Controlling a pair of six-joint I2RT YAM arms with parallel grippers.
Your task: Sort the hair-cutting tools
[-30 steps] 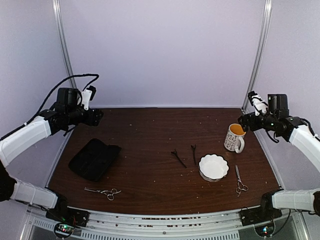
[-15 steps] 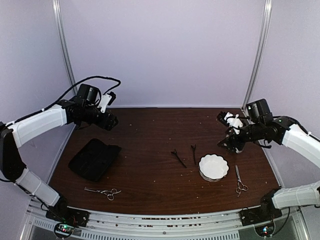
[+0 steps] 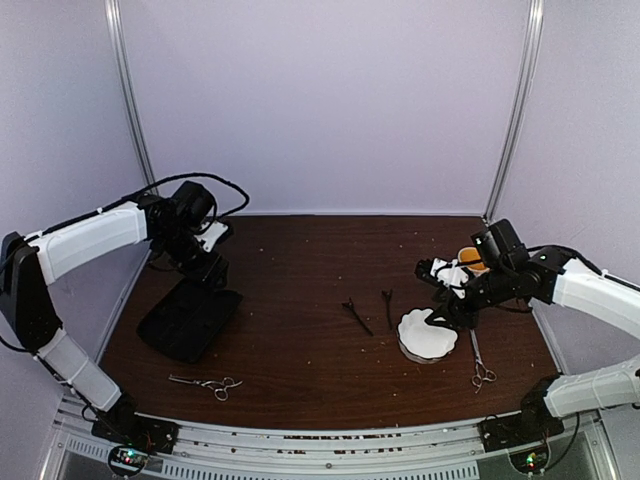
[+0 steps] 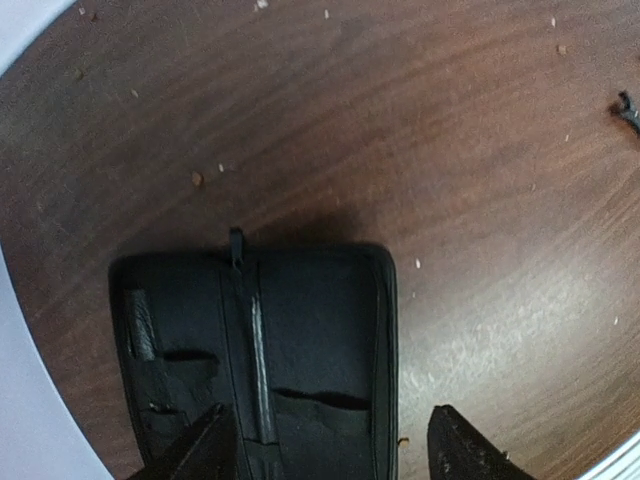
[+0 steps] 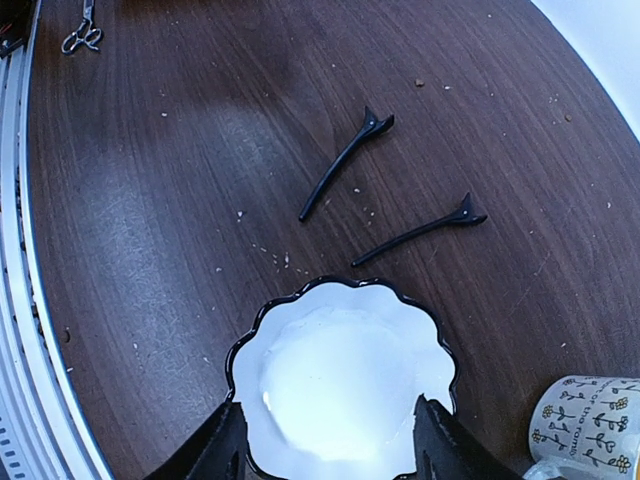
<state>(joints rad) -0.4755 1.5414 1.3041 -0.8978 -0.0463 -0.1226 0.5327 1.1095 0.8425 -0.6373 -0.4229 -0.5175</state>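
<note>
Right gripper (image 5: 325, 445) now above white bowl (image 5: 340, 286)

**Arm Exterior: Findings**

Left arm (image 3: 95, 237) and right arm (image 3: 592, 288): white shell links with black joint housings. A black block sits at each wrist and carries a white bracket. A black cable (image 3: 230, 185) runs in a loose loop above the left arm's upper link. Fingers (image 4: 200, 452): black, matte and blunt-tipped in both wrist views. Bases (image 3: 135, 433): black, each with small lit indicators (image 3: 125, 457) below.
</note>
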